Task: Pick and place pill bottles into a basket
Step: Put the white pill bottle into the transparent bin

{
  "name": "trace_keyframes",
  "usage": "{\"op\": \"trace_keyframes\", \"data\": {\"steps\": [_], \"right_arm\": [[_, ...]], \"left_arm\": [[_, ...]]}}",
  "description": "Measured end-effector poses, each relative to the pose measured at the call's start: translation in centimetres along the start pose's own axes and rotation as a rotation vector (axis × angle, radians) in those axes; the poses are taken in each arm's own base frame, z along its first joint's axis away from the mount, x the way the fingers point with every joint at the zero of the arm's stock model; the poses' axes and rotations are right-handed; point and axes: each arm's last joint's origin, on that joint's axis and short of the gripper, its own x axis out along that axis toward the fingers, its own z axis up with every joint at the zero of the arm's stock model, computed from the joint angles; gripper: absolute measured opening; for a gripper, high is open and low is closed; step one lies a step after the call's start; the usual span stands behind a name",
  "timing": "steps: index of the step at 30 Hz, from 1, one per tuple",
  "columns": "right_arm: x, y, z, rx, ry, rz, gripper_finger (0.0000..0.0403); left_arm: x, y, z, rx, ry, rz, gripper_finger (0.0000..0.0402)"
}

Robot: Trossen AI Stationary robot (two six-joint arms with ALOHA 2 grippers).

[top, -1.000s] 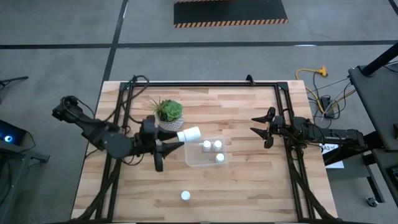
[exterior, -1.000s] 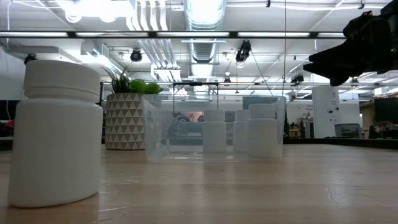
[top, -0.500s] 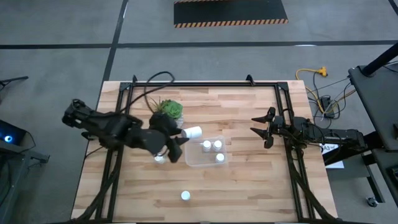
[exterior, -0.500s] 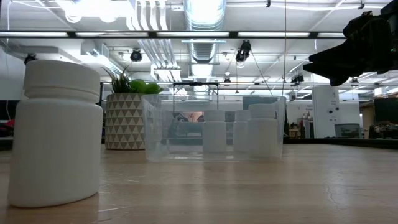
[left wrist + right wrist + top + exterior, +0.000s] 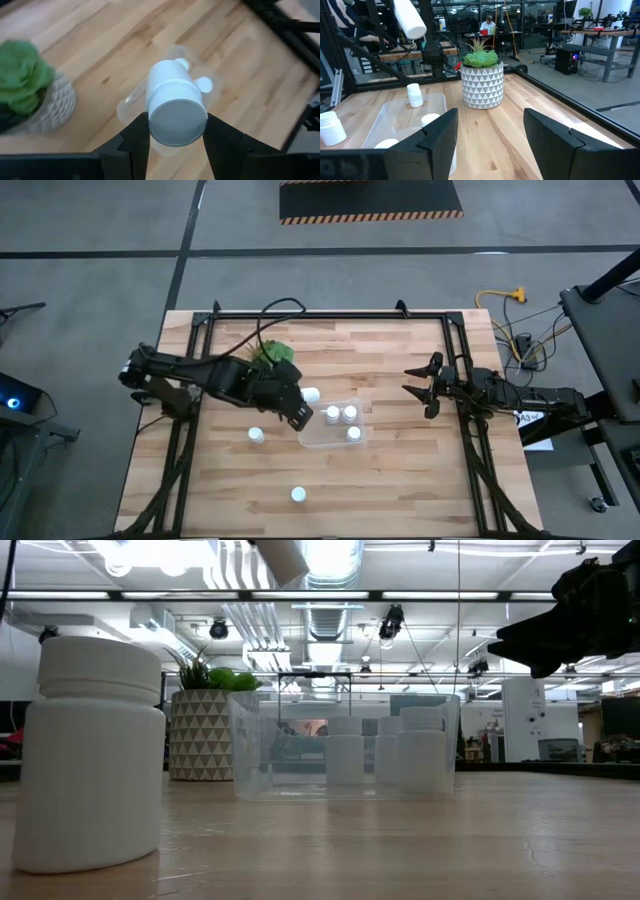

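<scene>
Left tool: hovering above the table near its middle, just at the basket's left end, beside the potted plant. Its 2 fingers are closing on the sides of 1 pill bottle, cap facing the wrist camera, body tilted and raised off the table. In the low view this held bottle is showing high above the other things.

Right tool: waiting near the right edge of the table, well apart from the basket. Its fingers are standing partly open, gripping nothing.

Basket: clear rectangular bin, sitting near the middle of the table, just right of the plant.
- 3 pill bottles are standing upright inside it: 2 side by side toward the far wall, 1 toward the near right corner.

Loose pill bottles on the table:
- 1 is standing upright left of the basket, near it but not touching.
- 1 is standing upright toward the near edge of the table, well apart from the basket; it is filling the left of the low view.

Potted plant: green succulent in a white patterned pot, partly covered by the left arm in the high view, standing behind the basket's left end.
</scene>
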Motion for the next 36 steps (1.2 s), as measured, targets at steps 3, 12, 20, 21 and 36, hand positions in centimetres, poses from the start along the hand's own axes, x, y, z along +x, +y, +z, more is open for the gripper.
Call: {"op": "trace_keyframes", "data": {"steps": [3,12,20,21,36], "right_arm": [[0.0,0.0,0.0,0.0,0.0,0.0,0.0215],[0.0,0.0,0.0,0.0,0.0,0.0,0.0215],[0.0,0.0,0.0,0.0,0.0,0.0,0.0215],[0.0,0.0,0.0,0.0,0.0,0.0,0.0215],[0.0,0.0,0.0,0.0,0.0,0.0,0.0215]], "left_arm": [[0.6,0.4,0.0,-0.047,0.056,0.032,0.014],[3.1,1.1,0.8,-0.115,0.218,0.081,0.014],[6.6,1.1,0.8,-0.061,0.397,0.123,0.014],[6.9,1.0,0.8,-0.044,0.411,0.13,0.014],[9.9,-2.5,2.3,0.041,0.46,0.081,0.014]]}}
